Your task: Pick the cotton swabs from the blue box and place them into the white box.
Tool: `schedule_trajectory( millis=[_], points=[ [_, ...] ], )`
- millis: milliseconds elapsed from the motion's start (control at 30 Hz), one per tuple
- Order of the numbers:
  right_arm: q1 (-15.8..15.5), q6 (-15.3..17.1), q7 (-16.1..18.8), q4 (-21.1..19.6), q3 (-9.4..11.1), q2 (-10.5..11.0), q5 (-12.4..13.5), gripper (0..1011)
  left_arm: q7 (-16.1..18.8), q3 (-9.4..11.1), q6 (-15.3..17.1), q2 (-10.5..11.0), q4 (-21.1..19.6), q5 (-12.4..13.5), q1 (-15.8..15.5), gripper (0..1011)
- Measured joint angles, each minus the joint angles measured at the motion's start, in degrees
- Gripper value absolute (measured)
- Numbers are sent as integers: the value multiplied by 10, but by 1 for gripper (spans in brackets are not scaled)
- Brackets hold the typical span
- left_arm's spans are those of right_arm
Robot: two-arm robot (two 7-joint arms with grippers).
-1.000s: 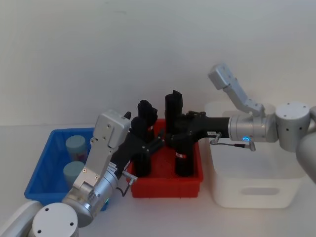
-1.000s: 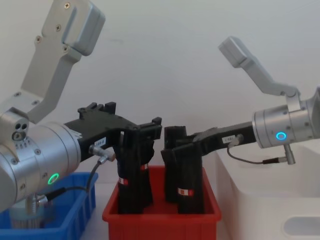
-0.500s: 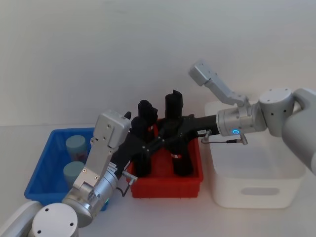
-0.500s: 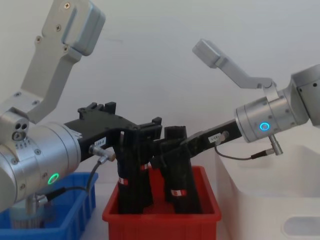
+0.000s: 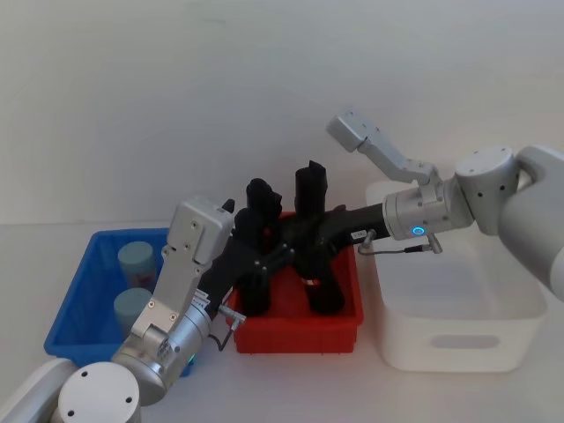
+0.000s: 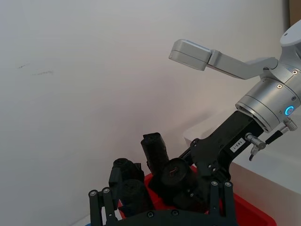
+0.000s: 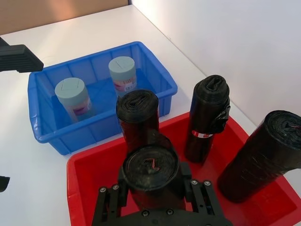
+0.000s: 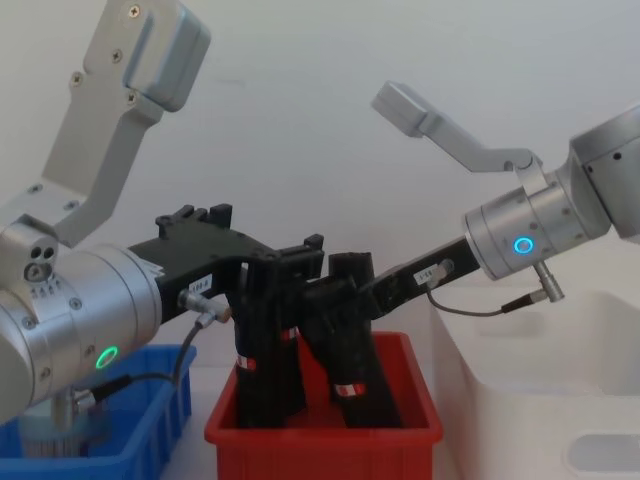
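White bench (image 5: 441, 397): the right pincer (image 5: 306, 251) is closing on a tilted black roll (image 7: 150, 172) in the centre red bin (image 5: 295, 337). Two cotton swabs (image 7: 123, 70) stand in the blue box (image 5: 75, 308), lower left. The left pincer (image 5: 269, 260) is alongside, open, gripping nothing.

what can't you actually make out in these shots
Right wrist view: label print on the cotton swabs, too small to read.
Chest view: the swabs themselves, behind the left arm, which covers most of the blue box.
Head view: the white box's far left corner, under the right arm.
Head view: the right gripper's outline against the black roll, black on black.
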Motion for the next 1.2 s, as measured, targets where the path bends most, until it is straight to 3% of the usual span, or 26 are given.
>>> schedule_trajectory(
  millis=[167, 633, 867, 1000, 1033, 1100, 1133, 1200],
  points=[
    [5, 1, -1, 7, -2, -2, -3, 557, 0, 0, 0, 0, 0, 0, 0, 1004],
    [10, 2, -1, 15, -3, -4, -5, 499, 0, 0, 0, 0, 0, 0, 0, 1004],
    [7, -11, 4, -5, 10, 4, 1, 499, 0, 0, 0, 0, 0, 0, 0, 1004],
    [-20, -1, 9, -72, 20, 19, 6, 499, 0, 0, 0, 0, 0, 0, 0, 1004],
    [-37, 10, 10, -111, 25, 28, 9, 499, 0, 0, 0, 0, 0, 0, 0, 1004],
    [-55, 24, 11, -153, 29, 37, 13, 499, 0, 0, 0, 0, 0, 0, 0, 1004],
    [-75, 36, 11, -199, 34, 47, 18, 499, 0, 0, 0, 0, 0, 0, 0, 1004],
    [-91, 46, 11, -237, 39, 55, 22, 499, 0, 0, 0, 0, 0, 0, 0, 1004]
  ],
)
